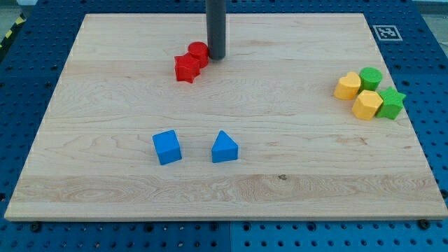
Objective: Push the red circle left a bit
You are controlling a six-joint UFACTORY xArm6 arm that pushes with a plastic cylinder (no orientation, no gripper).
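Note:
The red circle (198,52) sits near the view's top, left of centre, on the wooden board (280,175). A red star (186,68) touches it on its lower left side. My tip (215,56) stands just to the right of the red circle, touching or nearly touching its right edge. The dark rod rises straight up out of the view's top.
A blue cube (167,147) and a blue triangle (224,148) lie lower, left of centre. At the view's right sit a yellow heart (347,86), a green circle (370,78), a yellow hexagon (367,105) and a green star (391,103), clustered together.

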